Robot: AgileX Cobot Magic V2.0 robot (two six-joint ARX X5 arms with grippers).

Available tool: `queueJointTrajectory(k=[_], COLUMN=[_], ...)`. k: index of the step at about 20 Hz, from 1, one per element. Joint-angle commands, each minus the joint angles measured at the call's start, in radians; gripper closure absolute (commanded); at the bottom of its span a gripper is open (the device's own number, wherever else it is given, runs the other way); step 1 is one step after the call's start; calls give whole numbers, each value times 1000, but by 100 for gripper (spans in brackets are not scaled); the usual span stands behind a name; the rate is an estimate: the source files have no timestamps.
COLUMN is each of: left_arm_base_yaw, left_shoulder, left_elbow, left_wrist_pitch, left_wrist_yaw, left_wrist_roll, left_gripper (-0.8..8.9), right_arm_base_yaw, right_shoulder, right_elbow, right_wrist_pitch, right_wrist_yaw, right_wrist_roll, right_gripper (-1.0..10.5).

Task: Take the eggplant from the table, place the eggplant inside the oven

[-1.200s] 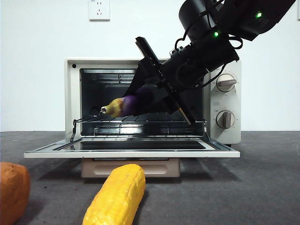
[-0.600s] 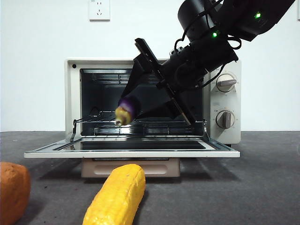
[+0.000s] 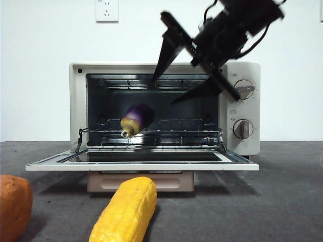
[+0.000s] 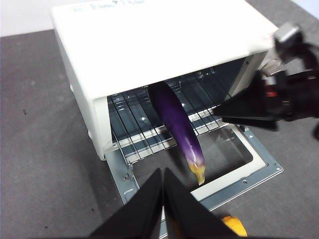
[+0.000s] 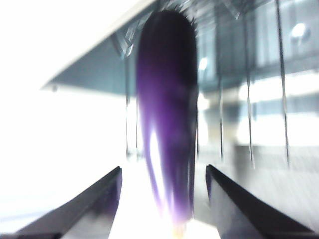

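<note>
Here, glossy eggplant lies on wire rack.

Looks like a robot test lab: toaster oven and toy food staged on a bare grey table, blank white wall, lone socket.

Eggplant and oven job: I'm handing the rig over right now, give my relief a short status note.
Right claw: open, empty, raised in front of the oven's upper opening.
Left claw: shut, empty, held up high, back from the oven.
Eggplant: released, lying on the wire rack, rounded end inside, stem tip sticking out over the door.
Done: pick-up and placing.
Left: perhaps nudge the eggplant fully in; retract the right arm.
</note>
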Motion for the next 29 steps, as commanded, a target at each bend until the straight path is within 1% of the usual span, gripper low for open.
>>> queueJointTrajectory(k=[1,3,4,5,6,7,8,9,10,11,12,13,15,17,20,24,27,29], left_arm_base_yaw=[-5,-5,0,8,23,44,67,97,128,163,198,242,317,386,473,515,517,511], left_shoulder=[35,77,97,105,111,113,114,114,114,115,122,137,192,277,440,588,678,727], left_elbow=[7,-7,-29,-58,-107,-156,-201,-249,-288,-320,-341,-360,-373,-374,-374,-374,-374,-374], left_wrist_pitch=[32,35,47,67,104,139,167,197,220,238,247,251,248,263,294,339,382,393], left_wrist_yaw=[-8,-8,-8,-8,-8,-8,-7,-3,3,31,69,135,259,375,494,600,645,653], left_wrist_roll=[8,27,27,27,21,6,-4,-10,-23,-26,-30,-34,-33,-28,-26,-21,-22,-22], left_gripper=[807,807,807,807,807,807,807,808,808,808,808,808,808,808,808,808,808,808], right_arm_base_yaw=[39,97,127,149,175,196,212,228,237,239,239,239,239,239,239,239,239,239], right_shoulder=[-79,-200,-259,-303,-360,-410,-454,-506,-552,-595,-634,-669,-729,-778,-822,-848,-860,-861], right_elbow=[19,19,19,19,19,19,19,19,19,19,19,19,19,19,19,19,18,18], right_wrist_pitch=[-115,-259,-323,-364,-415,-457,-494,-533,-569,-605,-641,-671,-718,-748,-766,-782,-785,-783], right_wrist_yaw=[12,97,160,207,271,328,379,437,491,536,563,579,583,584,589,628,639,639], right_wrist_roll=[-135,-288,-355,-412,-480,-531,-565,-606,-631,-652,-663,-679,-682,-682,-682,-682,-682,-682], right_gripper=[673,683,707,740,803,866,918,944,943,943,943,943,943,944,943,943,943,943])
